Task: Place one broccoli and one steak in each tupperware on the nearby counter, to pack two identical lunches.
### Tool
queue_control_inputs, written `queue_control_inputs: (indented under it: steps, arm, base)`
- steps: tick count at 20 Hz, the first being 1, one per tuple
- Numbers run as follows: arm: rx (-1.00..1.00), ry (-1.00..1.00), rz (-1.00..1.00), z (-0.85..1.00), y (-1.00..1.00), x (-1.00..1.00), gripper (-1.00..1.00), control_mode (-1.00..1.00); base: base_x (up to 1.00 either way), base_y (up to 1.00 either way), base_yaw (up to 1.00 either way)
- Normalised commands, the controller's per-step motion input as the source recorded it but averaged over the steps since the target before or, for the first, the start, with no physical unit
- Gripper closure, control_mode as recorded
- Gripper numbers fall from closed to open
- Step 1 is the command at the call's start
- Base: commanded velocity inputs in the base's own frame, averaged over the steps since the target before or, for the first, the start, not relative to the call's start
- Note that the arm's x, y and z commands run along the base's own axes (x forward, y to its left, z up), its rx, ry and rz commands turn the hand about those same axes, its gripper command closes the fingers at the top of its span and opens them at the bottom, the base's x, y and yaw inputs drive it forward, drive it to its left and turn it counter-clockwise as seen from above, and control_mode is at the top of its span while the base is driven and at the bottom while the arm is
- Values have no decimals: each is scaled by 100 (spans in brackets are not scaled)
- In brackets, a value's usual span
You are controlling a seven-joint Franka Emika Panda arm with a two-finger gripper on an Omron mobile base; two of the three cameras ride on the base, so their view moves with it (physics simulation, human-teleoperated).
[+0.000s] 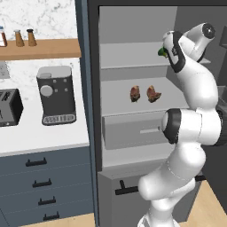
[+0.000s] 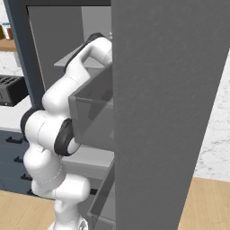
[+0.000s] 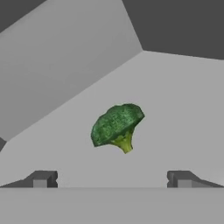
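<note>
While the gripper is held wide open and empty, one broccoli is seen at the centre of the hand view, lying apart from the fingertips. Two steaks are counted side by side on a fridge shelf at the middle of the left base view, with one coffee machine on the counter at left

Broccoli mostly tucked behind the arm up there, and the open fridge door blocks the shelves only partly in the right base view.
</note>
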Motion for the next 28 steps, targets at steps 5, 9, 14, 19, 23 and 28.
queue_control_inputs:
  steps: [5,9,14,19,23,28]
  arm:
    - [0,2,0,-8,-9,35,-100,-100]
    - [0,2,0,-13,-4,33,-100,-100]
    - [0,3,0,-16,-1,35,-100,-100]
    - [0,2,0,-12,-5,34,-100,-100]
    - [0,0,0,-4,-10,31,-100,-100]
    - [0,0,0,0,-15,27,-100,-100]
  base:
    - [0,0,0]
    - [0,0,0]
    - [0,0,0]
    - [0,0,0]
    - [0,0,0]
    - [0,0,0]
